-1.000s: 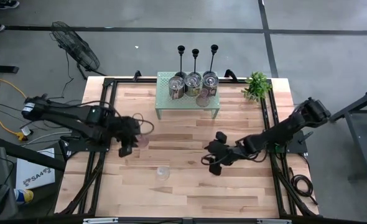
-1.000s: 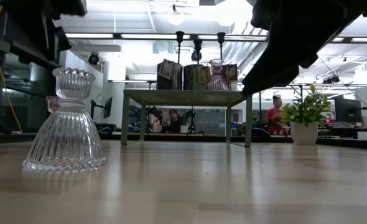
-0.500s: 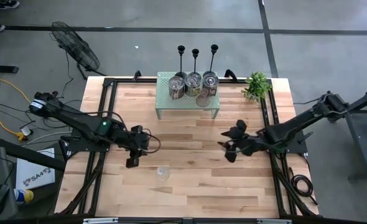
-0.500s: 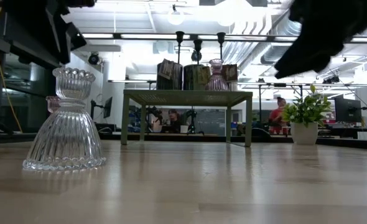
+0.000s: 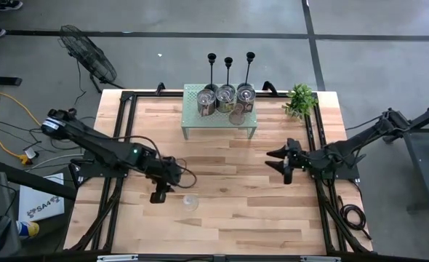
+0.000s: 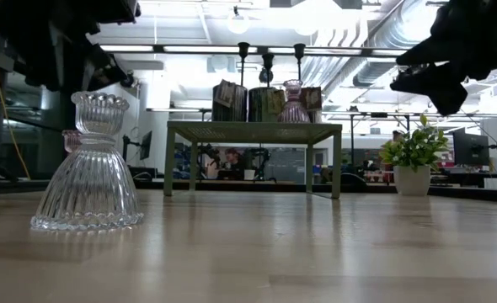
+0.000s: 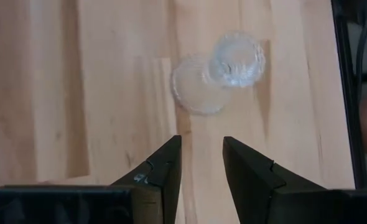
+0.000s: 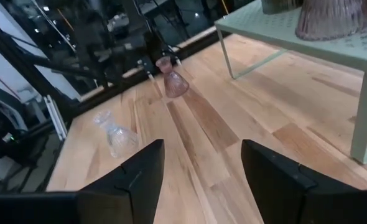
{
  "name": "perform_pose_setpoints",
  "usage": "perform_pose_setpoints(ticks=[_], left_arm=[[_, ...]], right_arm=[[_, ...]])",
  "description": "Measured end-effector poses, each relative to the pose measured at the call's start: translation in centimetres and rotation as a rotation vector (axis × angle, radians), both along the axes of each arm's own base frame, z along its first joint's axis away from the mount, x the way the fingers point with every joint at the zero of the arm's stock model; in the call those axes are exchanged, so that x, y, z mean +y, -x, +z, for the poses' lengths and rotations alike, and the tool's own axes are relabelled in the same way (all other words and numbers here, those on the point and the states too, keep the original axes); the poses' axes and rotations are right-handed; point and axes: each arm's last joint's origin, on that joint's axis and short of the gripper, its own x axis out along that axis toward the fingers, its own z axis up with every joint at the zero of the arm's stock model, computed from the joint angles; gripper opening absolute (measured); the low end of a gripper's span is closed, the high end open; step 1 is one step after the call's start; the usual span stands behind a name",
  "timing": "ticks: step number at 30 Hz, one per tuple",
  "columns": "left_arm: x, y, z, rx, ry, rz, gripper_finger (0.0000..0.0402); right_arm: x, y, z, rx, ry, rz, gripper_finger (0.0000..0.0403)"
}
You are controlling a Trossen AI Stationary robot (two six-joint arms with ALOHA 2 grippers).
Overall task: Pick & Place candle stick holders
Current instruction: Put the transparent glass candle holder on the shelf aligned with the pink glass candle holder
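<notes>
Hovering with its jaws a narrow gap apart and empty, the left gripper [image 5: 158, 195] sits lower left of centre in the high view, just beside the clear glass holder [image 5: 190, 201] on the counter [image 5: 222, 218]. A good pick probably needs the jaws widened, centred over its slim neck, then lowered straight. The right gripper [image 5: 286, 164], jaws parted and empty, waits at centre right.

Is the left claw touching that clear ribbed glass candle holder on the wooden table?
Apart. In the left wrist view the open left gripper shows bare wood between its fingertips and the clear ribbed glass candle holder.
</notes>
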Motion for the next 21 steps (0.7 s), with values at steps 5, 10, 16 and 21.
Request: perform_pose_setpoints(ticks=[5, 10, 16, 21], left_arm=[[-1.3, -0.8, -1.4, 0.035, 0.009, -0.081, 0.0139], [-3.0, -1.7, -3.2, 0.045, -0.029, -0.152, 0.0214], [-4.7, -2.6, -4.9, 0.014, -0.077, -0.201, 0.0269], [-4.8, -3.2, -5.3, -0.033, -0.154, -0.152, 0.0274]], right_arm=[[-0.1, 0.2, 0.3, -0.018, 0.018, 0.005, 0.0206], [-0.1, 0.2, 0.2, -0.006, 0.029, 0.005, 0.0206], [-0.1, 0.2, 0.2, -0.003, 0.029, 0.005, 0.0206], [-0.1, 0.2, 0.1, -0.003, 0.028, 0.005, 0.0206]])
